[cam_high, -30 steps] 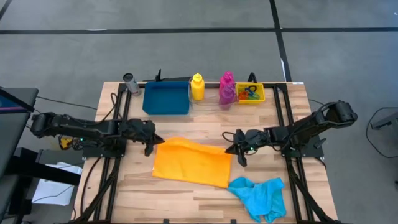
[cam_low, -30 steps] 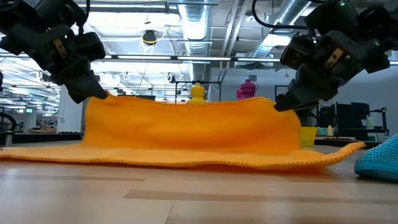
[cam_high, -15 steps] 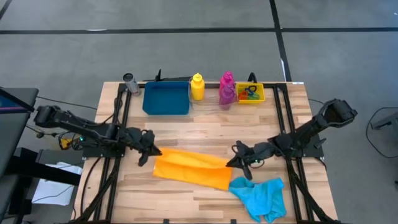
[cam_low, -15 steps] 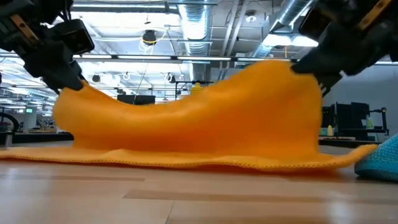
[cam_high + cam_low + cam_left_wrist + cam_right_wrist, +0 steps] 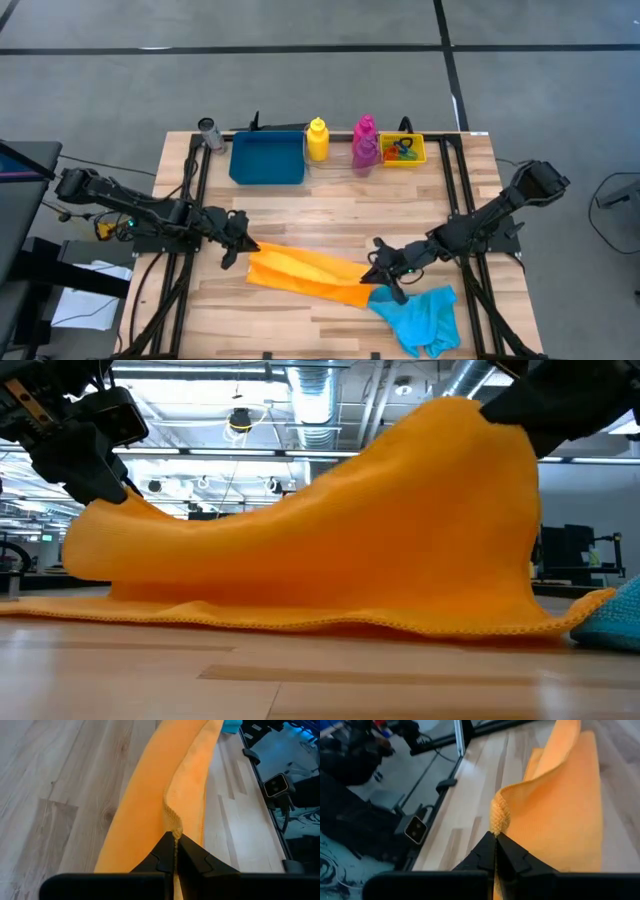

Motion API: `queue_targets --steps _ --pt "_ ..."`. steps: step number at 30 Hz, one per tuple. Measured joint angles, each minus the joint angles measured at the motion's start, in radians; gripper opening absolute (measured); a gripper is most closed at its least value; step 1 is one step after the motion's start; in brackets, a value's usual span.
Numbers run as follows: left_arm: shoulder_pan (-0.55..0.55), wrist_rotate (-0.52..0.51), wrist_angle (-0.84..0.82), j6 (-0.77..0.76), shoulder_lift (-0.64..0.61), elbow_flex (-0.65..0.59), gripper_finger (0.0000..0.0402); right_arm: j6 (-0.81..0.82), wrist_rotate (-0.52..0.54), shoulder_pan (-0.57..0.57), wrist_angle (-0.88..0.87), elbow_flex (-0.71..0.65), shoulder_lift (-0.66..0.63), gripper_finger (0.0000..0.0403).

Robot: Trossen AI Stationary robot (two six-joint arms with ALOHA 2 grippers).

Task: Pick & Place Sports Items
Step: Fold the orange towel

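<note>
Orange cloth (image 5: 305, 276) folded further forward.

plain orange fabric cloth (image 5: 305, 274) | crumpled cyan towel cloth (image 5: 420, 315) | solid blue rectangular plastic tray (image 5: 267, 158) | yellow plastic bottle (image 5: 317, 140) | magenta plastic bottle (image 5: 364, 142)

Grey floor (image 5: 300, 80) with dark lines, ceiling ducts (image 5: 320, 400), seemingly industrial hall

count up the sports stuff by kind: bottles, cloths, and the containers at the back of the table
Bottles: 3 clearly seen, yellow bottle, magenta bottle and purple bottle
Cloths: 2, orange cloth and cyan cloth
Containers: 2, blue tray and yellow bin
Total: 7
</note>
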Motion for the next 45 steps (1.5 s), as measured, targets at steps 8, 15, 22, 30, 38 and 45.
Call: queue_targets --steps 8,15,22,30,38,45 --pt "0.000 0.000 0.000 0.000 0.000 0.000 0.0001 0.006 -0.076 0.000 -0.017 0.022 0.101 0.0000" --pt "0.000 0.000 -0.013 -0.001 0.000 0.000 0.0001 0.024 -0.147 0.000 -0.018 0.022 0.124 0.0000" --pt "0.000 0.000 -0.041 -0.002 0.000 0.000 0.0001 0.026 -0.155 0.000 -0.018 0.021 0.124 0.0000" --pt "0.000 0.001 -0.051 -0.002 0.000 0.000 0.0004 0.038 -0.169 -0.001 -0.018 0.021 0.124 0.0000" --pt "-0.013 0.102 -0.050 -0.003 0.000 0.000 0.0003 0.034 -0.170 0.005 -0.018 0.021 0.124 0.0000" --pt "-0.047 0.102 -0.049 -0.006 0.000 0.000 0.0003 0.030 -0.168 0.005 -0.019 0.022 0.124 0.0000"
